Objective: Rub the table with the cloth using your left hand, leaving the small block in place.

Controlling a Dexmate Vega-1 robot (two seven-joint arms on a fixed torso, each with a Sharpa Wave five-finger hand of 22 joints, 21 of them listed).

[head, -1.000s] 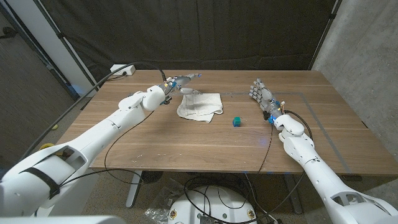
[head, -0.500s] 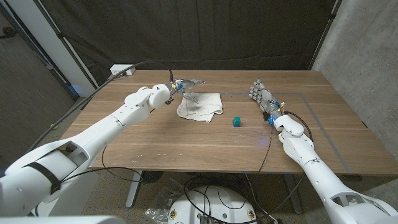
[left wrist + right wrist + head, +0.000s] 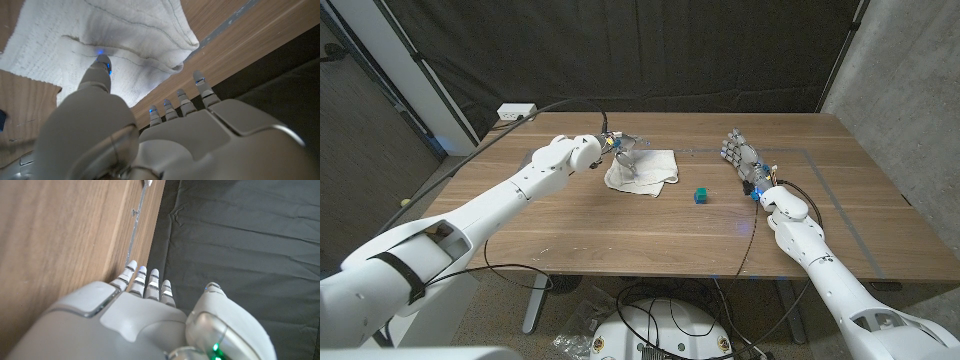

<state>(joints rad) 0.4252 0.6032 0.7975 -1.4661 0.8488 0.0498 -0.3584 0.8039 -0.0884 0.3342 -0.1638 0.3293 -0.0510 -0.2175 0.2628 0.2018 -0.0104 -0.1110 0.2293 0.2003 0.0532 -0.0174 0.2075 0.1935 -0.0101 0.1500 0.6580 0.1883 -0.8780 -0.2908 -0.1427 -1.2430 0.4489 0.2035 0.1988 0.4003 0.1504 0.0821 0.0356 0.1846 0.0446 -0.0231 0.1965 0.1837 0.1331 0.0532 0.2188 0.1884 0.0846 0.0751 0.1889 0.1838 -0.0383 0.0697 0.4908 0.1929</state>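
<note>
— How is the left hand [image 3: 621, 141] placed with respect to the cloth [image 3: 642, 169]?

— It is seen at the cloth's left far corner, toward the table's [image 3: 580, 225] far edge. In the left wrist view the thumb [image 3: 101, 68] is laid over the white fabric while the other fingers [image 3: 181, 98] are held apart beyond the fold, over bare wood. Nothing is pinched; whether the thumb is actually pressed into the cloth cannot be told.

— And which way does the cloth lie from it?

— It is spread from the hand toward the table's near edge and its right edge, somewhat left of the table's middle and nearer the far edge. Its longer run appears to be left to right, parallel to the far edge. A rubbing stroke would likely be carried that way, once the palm is brought down.

— Where is the small block [image 3: 700, 195]?

— Near the cloth's right near corner, apart from it, toward the table's middle. It would be approached by any stroke carried right, so that stroke is best kept short.

— And the right hand [image 3: 742, 156]?

— It is held toward the right edge with fingers straight and side by side, gripping nothing, farther from the cloth than the left.
</note>
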